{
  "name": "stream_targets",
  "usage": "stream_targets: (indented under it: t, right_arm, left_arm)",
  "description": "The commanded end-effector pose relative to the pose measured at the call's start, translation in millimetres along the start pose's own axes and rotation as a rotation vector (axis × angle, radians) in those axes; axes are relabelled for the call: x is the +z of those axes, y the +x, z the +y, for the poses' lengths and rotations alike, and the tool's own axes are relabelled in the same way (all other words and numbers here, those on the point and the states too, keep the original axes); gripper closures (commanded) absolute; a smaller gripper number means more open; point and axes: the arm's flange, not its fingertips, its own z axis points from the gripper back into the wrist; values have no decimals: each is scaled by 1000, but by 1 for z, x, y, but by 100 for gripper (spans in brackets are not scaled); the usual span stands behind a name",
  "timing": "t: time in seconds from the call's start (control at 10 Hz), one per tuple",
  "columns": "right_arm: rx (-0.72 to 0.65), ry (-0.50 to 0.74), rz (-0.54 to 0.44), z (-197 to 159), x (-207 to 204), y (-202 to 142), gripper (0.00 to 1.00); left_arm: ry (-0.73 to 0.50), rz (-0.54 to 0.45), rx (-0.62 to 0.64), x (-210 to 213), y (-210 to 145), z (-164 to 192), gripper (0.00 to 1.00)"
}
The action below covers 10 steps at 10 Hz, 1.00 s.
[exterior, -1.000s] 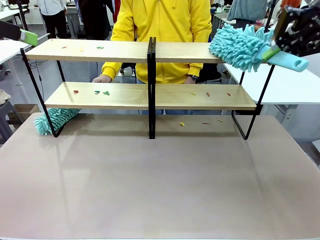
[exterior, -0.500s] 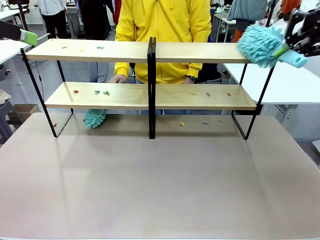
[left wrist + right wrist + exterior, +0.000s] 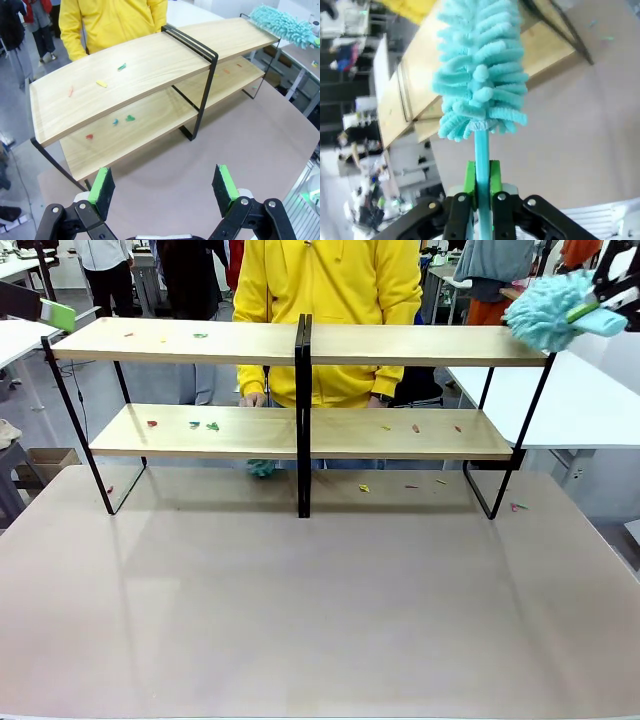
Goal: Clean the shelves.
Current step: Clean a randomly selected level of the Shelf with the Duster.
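front view: the shelves (image 3: 180, 340) stand across the far half of the desk (image 3: 320, 620), spanning 10 to 2 o'clock, with a person (image 3: 330, 280) in yellow behind them at 12 o'clock.

right end effector (image 3: 481, 182): pads clamped together on the thin handle of a teal duster (image 3: 548, 312); a second ago the fluffy head lay on the right end of the top board; it now hangs partly past that board's corner, at 2 o'clock, still partly over the wood.

top right board looks bare; a small scrap (image 3: 517, 506) lies on the desk beside the right leg at 4 o'clock, absent a second ago; judged swept off by that pass.

a second teal duster (image 3: 262, 468) shows under the lower board on the person's side; it was at the left leg a second ago and is now just left of the central post; cannot tell what holds it.

left end effector (image 3: 163, 184): pads wide apart, nothing between them, hanging over the desk and facing the shelves' left end.

still dirty: coloured bits (image 3: 200, 336) on the top left board, more on both lower boards, a few on the desk under the lower right board; judgement: one board of four done, the sweep only begun.
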Motion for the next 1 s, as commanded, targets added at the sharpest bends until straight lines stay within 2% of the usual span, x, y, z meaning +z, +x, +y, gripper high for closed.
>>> stream_targets:
  t: [0.0,0.2,0.4,0.5,0.6,0.7,0.8,0.9]
  right_arm:
    - [69,112,221,-12,-2,2,88]
    - [74,184,284,-20,7,8,88]
    - [186,310,480,-36,34,3,88]
    - [304,398,575,-55,62,-4,88]
    - [407,470,584,-69,82,-8,88]
    - [531,558,517,-94,113,-12,88]
    - [720,640,431,-118,136,-16,88]
    - [822,710,353,-138,156,-17,88]
  left_arm:
    - [3,0,-6,0,0,1,0]
    - [3,0,-6,0,0,1,0]
    - [3,0,-6,0,0,1,0]
    - [3,0,-6,0,0,1,0]
    - [3,0,-6,0,0,1,0]
    - [3,0,-6,0,0,1,0]
    - [3,0,-6,0,0,1,0]
    - [3,0,-6,0,0,1,0]
